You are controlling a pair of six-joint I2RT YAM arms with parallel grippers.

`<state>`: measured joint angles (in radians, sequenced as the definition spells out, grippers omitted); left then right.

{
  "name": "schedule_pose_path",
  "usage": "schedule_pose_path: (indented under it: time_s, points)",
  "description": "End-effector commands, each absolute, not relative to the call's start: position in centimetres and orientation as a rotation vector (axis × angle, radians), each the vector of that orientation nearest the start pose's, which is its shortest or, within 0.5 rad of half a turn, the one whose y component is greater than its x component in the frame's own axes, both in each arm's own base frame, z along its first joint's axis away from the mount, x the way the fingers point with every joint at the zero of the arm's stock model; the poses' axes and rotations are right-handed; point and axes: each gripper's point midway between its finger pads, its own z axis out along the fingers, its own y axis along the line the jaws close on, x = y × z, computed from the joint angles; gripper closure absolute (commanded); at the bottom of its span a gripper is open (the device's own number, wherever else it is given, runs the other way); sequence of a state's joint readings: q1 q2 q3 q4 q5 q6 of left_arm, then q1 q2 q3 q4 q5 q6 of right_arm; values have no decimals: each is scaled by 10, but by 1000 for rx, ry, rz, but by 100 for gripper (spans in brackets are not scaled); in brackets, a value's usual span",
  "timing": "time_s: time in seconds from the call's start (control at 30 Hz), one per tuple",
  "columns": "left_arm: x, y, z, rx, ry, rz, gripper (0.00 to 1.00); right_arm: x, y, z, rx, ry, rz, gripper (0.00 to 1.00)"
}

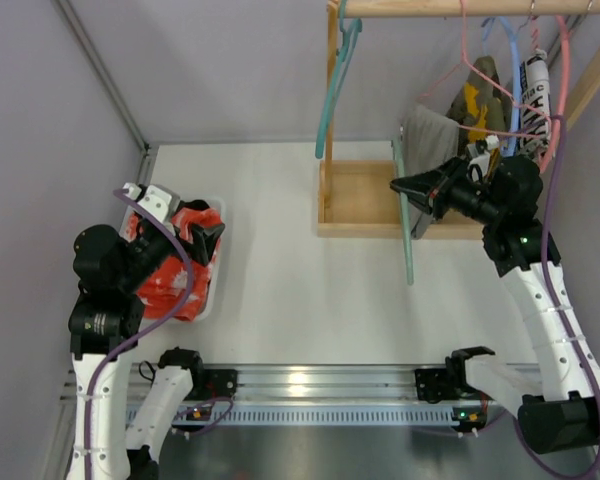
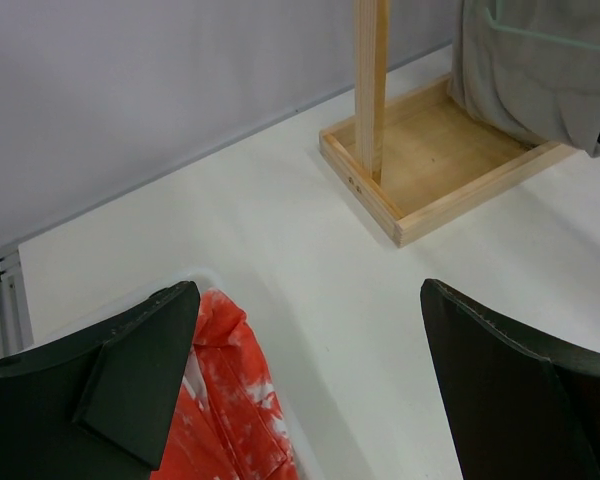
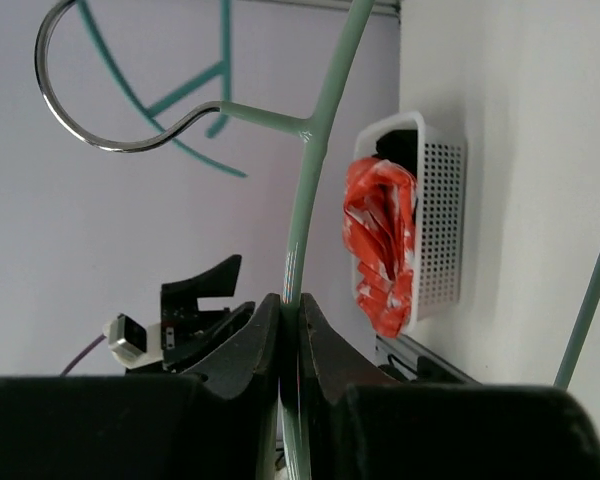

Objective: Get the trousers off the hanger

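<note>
The right gripper [image 1: 405, 187] was clamped tight on the pale green hanger [image 1: 408, 250] near the bench's far right corner, in front of the wooden rack [image 1: 355, 195]. The grey trousers [image 1: 430, 135] hung clear of that hanger, just behind the gripper. At the left edge, the left gripper [image 1: 208, 240] hovered with its fingers spread wide above a white basket [image 1: 219, 262] holding red-orange cloth [image 1: 170, 280].
</note>
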<state>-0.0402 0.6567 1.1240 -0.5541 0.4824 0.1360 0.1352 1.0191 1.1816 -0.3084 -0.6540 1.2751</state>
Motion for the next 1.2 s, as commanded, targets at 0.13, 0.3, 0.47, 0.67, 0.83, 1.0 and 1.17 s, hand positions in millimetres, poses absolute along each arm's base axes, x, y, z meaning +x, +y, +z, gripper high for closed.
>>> schedule_pose_path:
  time_s: [0.13, 0.3, 0.47, 0.67, 0.83, 1.0, 1.17]
  points:
    - [229, -89, 387, 515, 1562, -343, 2, 249, 177, 401, 396, 1824, 1539, 100]
    - [229, -89, 388, 516, 1561, -344, 2, 232, 175, 389, 349, 1823, 1515, 100]
    - [228, -89, 385, 515, 1562, -341, 2, 201, 171, 401, 224, 1767, 1477, 100]
    - [232, -91, 384, 494, 1584, -377, 2, 171, 165, 402, 119, 1744, 1395, 100]
    - [234, -92, 384, 476, 1595, -397, 2, 157, 160, 391, 91, 1771, 1322, 100]
    - [235, -93, 383, 477, 1599, -399, 2, 151, 160, 400, 16, 1722, 1313, 100]
    - [234, -92, 381, 473, 1602, -396, 2, 123, 155, 481, -143, 1445, 1268, 100]
